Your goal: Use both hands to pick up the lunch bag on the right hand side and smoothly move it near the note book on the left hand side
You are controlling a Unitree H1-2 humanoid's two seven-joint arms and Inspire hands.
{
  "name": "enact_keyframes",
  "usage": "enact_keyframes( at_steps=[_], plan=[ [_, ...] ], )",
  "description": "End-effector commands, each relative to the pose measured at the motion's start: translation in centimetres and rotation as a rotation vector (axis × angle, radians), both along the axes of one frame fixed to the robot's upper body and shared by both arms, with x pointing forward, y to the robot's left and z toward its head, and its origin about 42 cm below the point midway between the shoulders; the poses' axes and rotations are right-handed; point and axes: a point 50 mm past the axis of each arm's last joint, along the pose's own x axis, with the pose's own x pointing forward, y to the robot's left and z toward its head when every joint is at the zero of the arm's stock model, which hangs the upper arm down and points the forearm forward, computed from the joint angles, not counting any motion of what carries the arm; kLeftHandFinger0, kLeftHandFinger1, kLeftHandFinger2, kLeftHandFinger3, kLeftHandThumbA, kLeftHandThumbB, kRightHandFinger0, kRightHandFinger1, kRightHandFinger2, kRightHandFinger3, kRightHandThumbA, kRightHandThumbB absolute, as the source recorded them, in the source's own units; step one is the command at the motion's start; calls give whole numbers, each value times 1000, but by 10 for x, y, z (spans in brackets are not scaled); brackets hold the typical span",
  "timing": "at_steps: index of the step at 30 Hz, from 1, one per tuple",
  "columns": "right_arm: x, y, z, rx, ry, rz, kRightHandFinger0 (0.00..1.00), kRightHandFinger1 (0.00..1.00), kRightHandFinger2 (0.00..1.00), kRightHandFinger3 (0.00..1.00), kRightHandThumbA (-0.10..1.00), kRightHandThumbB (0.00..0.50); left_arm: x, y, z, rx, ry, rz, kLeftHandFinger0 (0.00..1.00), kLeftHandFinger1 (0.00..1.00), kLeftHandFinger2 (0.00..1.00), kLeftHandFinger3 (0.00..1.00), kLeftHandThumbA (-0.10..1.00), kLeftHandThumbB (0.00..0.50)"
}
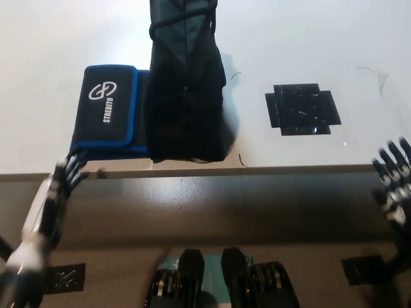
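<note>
The lunch bag (pixel 185 90) stands touching the notebook (pixel 106 110) (blue-edged); both hands empty, off the table (pixel 308 38).

- The lunch bag (pixel 185 83) runs off the top edge and covers my view of the note book's (pixel 109 112) right side.
- My right hand (pixel 393 183) is cut by the right edge.
</note>
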Motion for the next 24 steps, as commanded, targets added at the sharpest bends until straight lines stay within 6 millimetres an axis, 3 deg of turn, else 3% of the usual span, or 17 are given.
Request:
enact_keyframes(
  at_steps=[1,6,10,11,15,18,23,24],
  plan=[
    [-6,-3,13,-111,-84,-62,1000,1000,1000,1000,1000,190,-17,23,13,50,-144,-46,1000,1000,1000,1000,1000,111],
    [4,4,-11,-60,-30,-61,1000,1000,1000,1000,1000,136,-14,31,-8,27,-81,-4,1000,1000,1000,1000,1000,111],
    [7,5,-19,-77,4,-65,1000,1000,1000,1000,1000,158,-10,31,-17,42,-61,0,1000,1000,1000,1000,993,94],
    [9,6,-21,-83,5,-64,1000,1000,1000,1000,1000,129,-9,31,-17,47,-60,-5,1000,1000,1000,1000,995,86],
    [11,3,-28,-106,21,-73,970,1000,1000,1000,1000,112,-11,33,-22,75,-47,-5,1000,1000,1000,1000,1000,70],
    [10,-1,-34,-117,39,-76,989,1000,1000,1000,1000,109,-12,35,-29,87,-30,-5,1000,1000,1000,1000,1000,101],
    [9,-3,-36,-96,59,-80,968,1000,1000,1000,1000,94,-16,34,-38,99,-9,-17,1000,1000,1000,1000,1000,79],
    [9,-2,-35,-92,63,-77,978,1000,1000,1000,1000,75,-17,34,-39,104,-9,-19,1000,1000,1000,1000,1000,106]
  ],
)
